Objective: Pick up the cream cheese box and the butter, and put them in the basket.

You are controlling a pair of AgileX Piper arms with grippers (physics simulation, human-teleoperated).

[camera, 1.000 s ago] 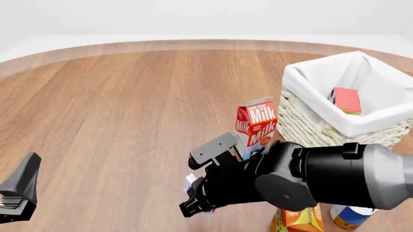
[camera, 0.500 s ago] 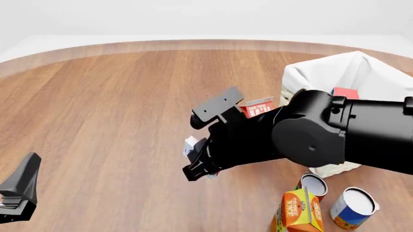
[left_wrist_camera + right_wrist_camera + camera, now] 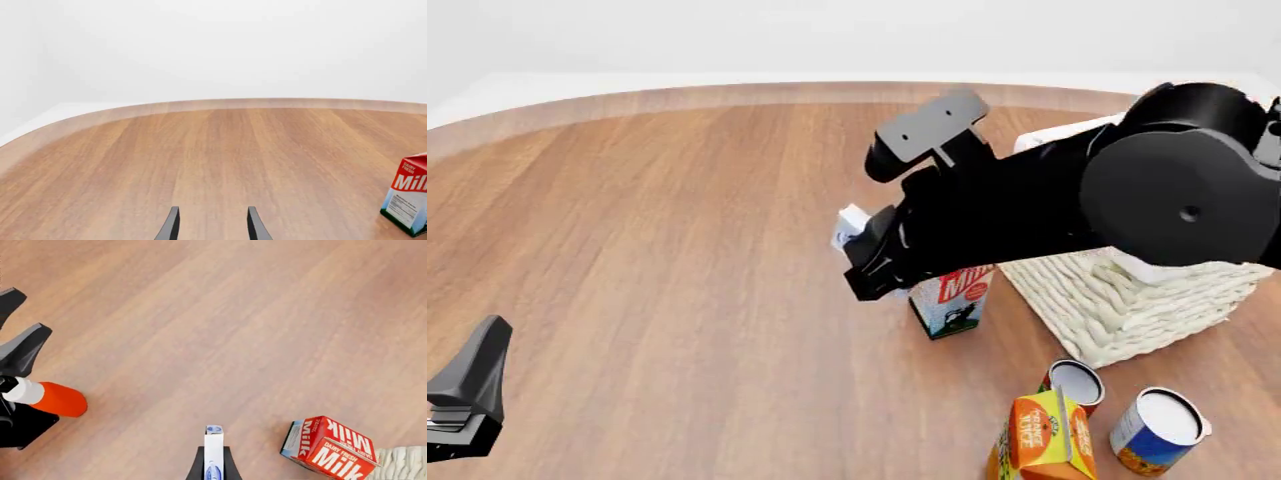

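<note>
My right gripper [image 3: 857, 250] is shut on the cream cheese box [image 3: 851, 223], a small flat white box with blue markings, and holds it in the air left of the milk carton. In the right wrist view the box [image 3: 213, 452] stands edge-on between the fingers. The whitish wicker basket [image 3: 1114, 300] stands at the right, its inside covered by my right arm. The butter is hidden. My left gripper [image 3: 212, 227] is open and empty, low at the near left [image 3: 467, 395], far from the basket.
A red-and-white milk carton [image 3: 954, 300] stands just left of the basket, under my right arm. An orange juice carton [image 3: 1048, 440] and two tin cans [image 3: 1077, 383] [image 3: 1154, 428] stand in front of the basket at the near right.
My right arm has risen and swung away and to the right with the cream cheese box. It now covers the basket's inside. The left arm has not moved.
</note>
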